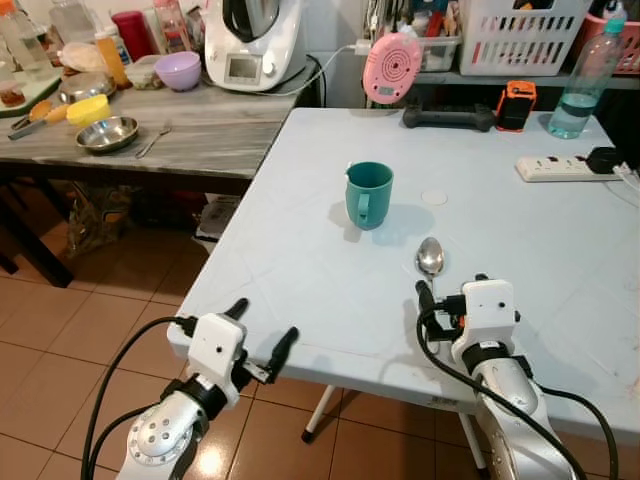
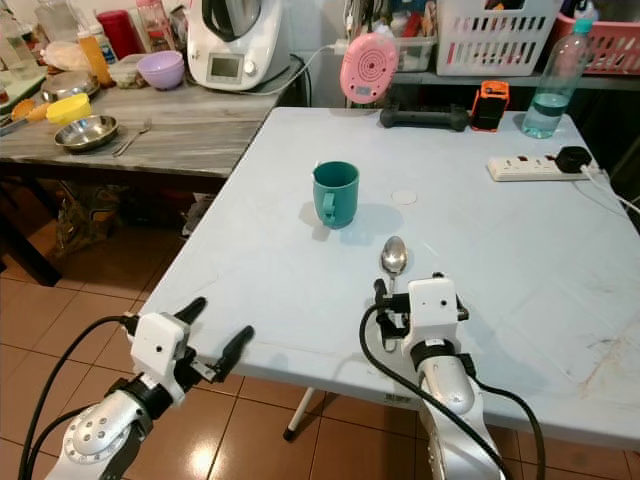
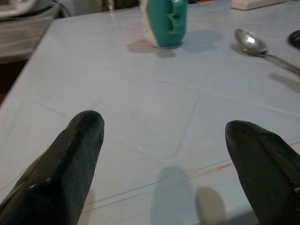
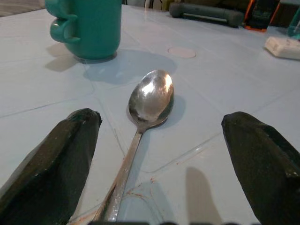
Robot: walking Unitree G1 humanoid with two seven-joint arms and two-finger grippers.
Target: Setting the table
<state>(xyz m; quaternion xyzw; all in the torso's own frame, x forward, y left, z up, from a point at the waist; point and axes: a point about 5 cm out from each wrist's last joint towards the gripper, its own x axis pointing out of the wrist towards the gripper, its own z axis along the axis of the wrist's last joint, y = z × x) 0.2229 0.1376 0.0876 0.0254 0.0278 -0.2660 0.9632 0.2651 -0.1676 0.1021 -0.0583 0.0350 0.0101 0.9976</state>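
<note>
A teal mug (image 1: 368,194) stands upright near the middle of the pale blue table (image 1: 300,250), its handle towards me. A metal spoon (image 1: 430,257) lies just right of it, bowl towards the mug and handle running back to my right gripper (image 1: 452,290). That gripper is open low over the table, and in the right wrist view the spoon (image 4: 151,96) handle passes between its fingers (image 4: 61,159) untouched. My left gripper (image 1: 262,328) is open at the table's near edge, holding nothing. The left wrist view has the mug (image 3: 166,21) ahead.
A wooden counter (image 1: 200,140) to the left carries a steel bowl (image 1: 107,133), a purple bowl (image 1: 178,70) and a kitchen machine (image 1: 252,45). At the table's far side are a power strip (image 1: 555,167), a water bottle (image 1: 585,80) and a pink round device (image 1: 392,67). Tiled floor lies left.
</note>
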